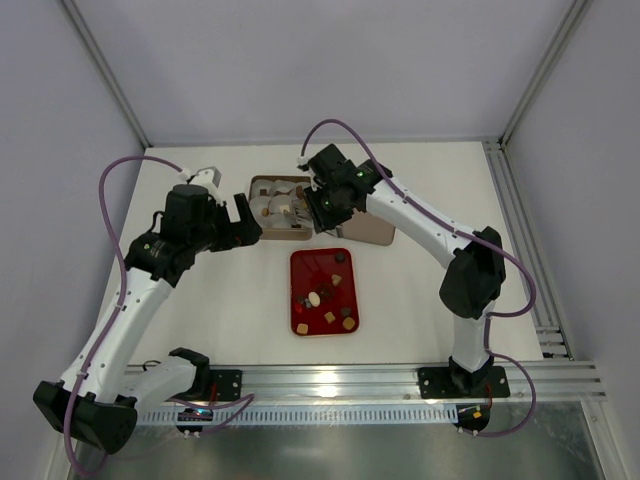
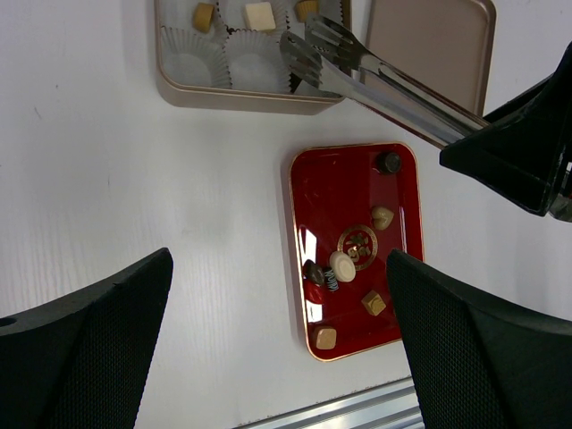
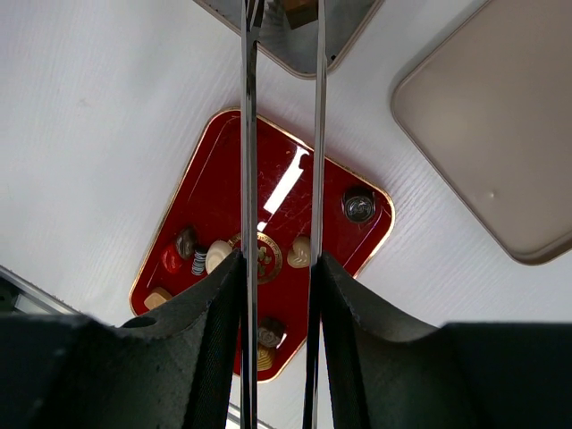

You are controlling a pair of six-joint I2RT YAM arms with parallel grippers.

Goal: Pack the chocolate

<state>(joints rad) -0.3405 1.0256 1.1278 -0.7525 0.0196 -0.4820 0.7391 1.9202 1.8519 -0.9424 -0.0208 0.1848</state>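
Observation:
Several small chocolates, dark, tan and cream, lie on the red tray; they also show in the left wrist view and the right wrist view. My right gripper is shut on metal tongs, whose tips reach over the tan box of white paper cups. A brown piece shows between the tong tips; I cannot tell if it is gripped. A few chocolates sit in the box's cups. My left gripper is open and empty, left of the box and above the table.
The box's tan lid lies flat right of the box, behind the tray. In the left wrist view the box is at the top and the lid at the top right. A metal rail runs along the near edge.

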